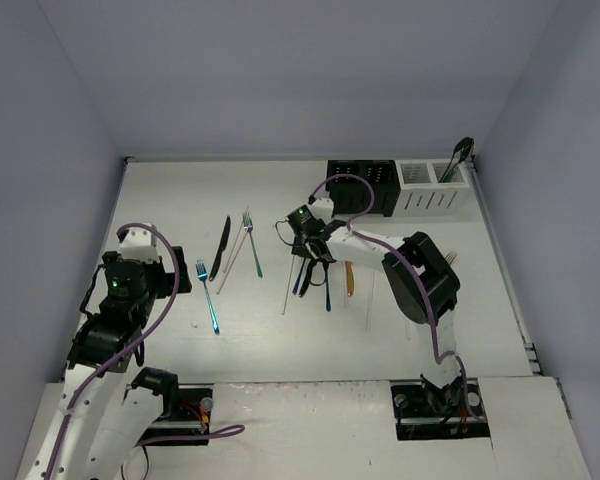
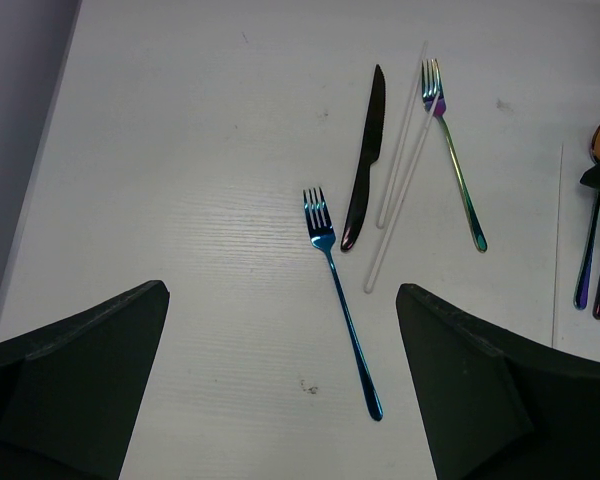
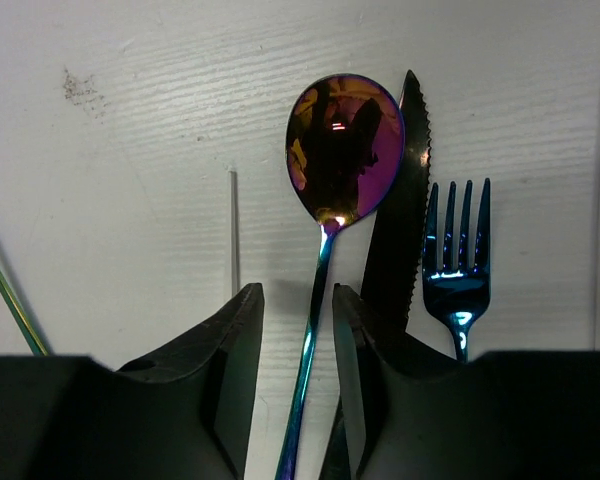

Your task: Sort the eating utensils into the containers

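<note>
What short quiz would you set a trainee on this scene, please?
1. True or false: the right claw straddles the spoon handle.
2. What lies between the spoon and the blue fork? A) black knife B) gold knife C) white caddy
3. Fill in: the left claw is ____ and holds nothing.
Key: 1 true; 2 A; 3 open.
</note>
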Motion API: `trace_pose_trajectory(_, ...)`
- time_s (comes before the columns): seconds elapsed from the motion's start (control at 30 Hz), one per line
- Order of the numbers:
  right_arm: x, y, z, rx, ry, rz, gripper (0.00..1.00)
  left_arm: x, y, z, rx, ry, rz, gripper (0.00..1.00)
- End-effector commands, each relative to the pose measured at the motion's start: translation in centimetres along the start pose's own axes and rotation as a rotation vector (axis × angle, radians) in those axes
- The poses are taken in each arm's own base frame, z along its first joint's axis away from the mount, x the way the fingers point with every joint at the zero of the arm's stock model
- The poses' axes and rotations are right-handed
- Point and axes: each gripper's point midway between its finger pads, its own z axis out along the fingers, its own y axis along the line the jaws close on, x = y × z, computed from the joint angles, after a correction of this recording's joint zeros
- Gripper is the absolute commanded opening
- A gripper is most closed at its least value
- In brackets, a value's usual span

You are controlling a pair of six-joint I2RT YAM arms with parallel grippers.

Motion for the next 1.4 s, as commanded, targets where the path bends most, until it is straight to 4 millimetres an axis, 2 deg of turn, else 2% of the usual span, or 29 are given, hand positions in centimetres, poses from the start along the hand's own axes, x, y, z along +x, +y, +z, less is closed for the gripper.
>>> trace_pose_trajectory(0.0, -1.6, 0.9, 0.3, 0.016, -0.061, 0.034, 0.29, -1.5, -0.2, 0.1, 0.004, -0.040, -0.027, 0.97)
trace_pose_trajectory(0.23, -0.4, -0.3, 1.2, 0.070, -0.034, 0.018, 0.22, -1.5, -0.2, 0.0, 0.003, -0.042, -0.029, 0.97)
trace_pose_trajectory(0.37, -0.4, -0.3, 1.7, 0.085, -0.025, -0.017, 0.08, -1.5, -0.2, 0.0, 0.005, -0.041, -0.030, 0.97)
trace_pose_trajectory(0.47, -0.2, -0.3, 2.0, 0.096, -0.017, -0.044, 0.01, -1.4, -0.2, 0.1, 0.004, -0.039, -0.029, 0.97)
trace_pose_trajectory(0.63, -1.9, 1.2, 1.5, 0.057, -0.039, -0.077, 0.00, -1.4, -0.2, 0.1, 0.003, -0.038, -0.029, 0.97)
trace_pose_trajectory(0.77, -5.7, 3.6, -1.1, -0.023, -0.109, -0.102, 0.00, -1.4, -0.2, 0.1, 0.002, -0.036, -0.026, 0.97)
trace_pose_trajectory(0.83, -9.1, 5.1, -3.9, -0.074, -0.184, -0.135, 0.00, -1.4, -0.1, 0.1, -0.001, -0.036, -0.027, 0.97)
trace_pose_trajectory(0.87, -11.4, 6.0, -5.9, -0.106, -0.237, -0.161, 0.00, -1.4, -0.1, 0.1, -0.002, -0.036, -0.027, 0.97)
trace_pose_trajectory(0.9, -12.6, 6.4, -7.0, -0.120, -0.267, -0.171, 0.00, -1.4, -0.1, 0.1, -0.002, -0.037, -0.027, 0.97)
trace_pose_trajectory(0.97, -16.0, 6.8, -9.9, -0.145, -0.348, -0.187, 0.00, -1.4, -0.1, 0.1, -0.003, -0.038, -0.026, 0.97)
trace_pose_trajectory(1.07, -20.8, 5.7, -13.5, -0.158, -0.450, -0.173, 0.00, -1.5, 0.0, 0.1, -0.006, -0.039, -0.027, 0.97)
trace_pose_trajectory(1.13, -23.9, 3.9, -15.4, -0.146, -0.520, -0.169, 0.00, -1.4, -0.1, 0.1, -0.004, -0.038, -0.028, 0.97)
trace_pose_trajectory(1.2, -27.2, 1.0, -16.8, -0.106, -0.593, -0.177, 0.00, -1.5, 0.0, 0.0, -0.005, -0.042, -0.030, 0.97)
trace_pose_trajectory(1.27, -30.8, -2.8, -18.0, -0.051, -0.669, -0.151, 0.00, -1.5, 0.0, 0.0, -0.006, -0.042, -0.030, 0.97)
trace_pose_trajectory(1.3, -32.0, -4.3, -18.2, -0.029, -0.690, -0.164, 0.00, -1.5, 0.0, 0.0, -0.007, -0.042, -0.028, 0.97)
trace_pose_trajectory(1.37, -35.5, -8.6, -18.8, 0.015, -0.756, -0.135, 0.00, -1.5, 0.0, 0.1, -0.009, -0.041, -0.027, 0.97)
